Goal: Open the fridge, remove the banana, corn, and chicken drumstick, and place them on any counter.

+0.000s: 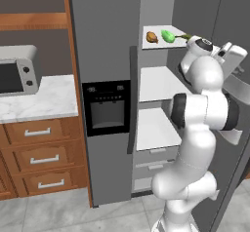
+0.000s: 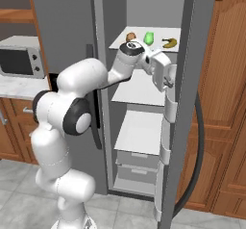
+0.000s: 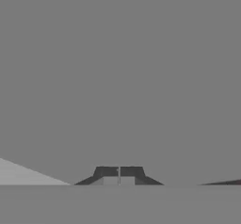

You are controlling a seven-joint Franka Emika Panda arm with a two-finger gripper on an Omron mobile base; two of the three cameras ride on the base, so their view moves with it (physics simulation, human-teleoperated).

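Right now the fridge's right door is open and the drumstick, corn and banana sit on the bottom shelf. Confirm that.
Not quite. The fridge door is open, but the drumstick, corn and banana sit on the top shelf, as the right base view shows.

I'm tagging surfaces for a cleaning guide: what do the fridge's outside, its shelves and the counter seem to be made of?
Fridge: flat matte grey, probably painted or brushed metal; no shine to settle it.
Shelves: plain white, smooth, likely plastic or coated; opaque, so not clear glass.
Counter: white with grey veining, looks like polished marble or a marble-look stone, over reddish-brown wooden drawers.
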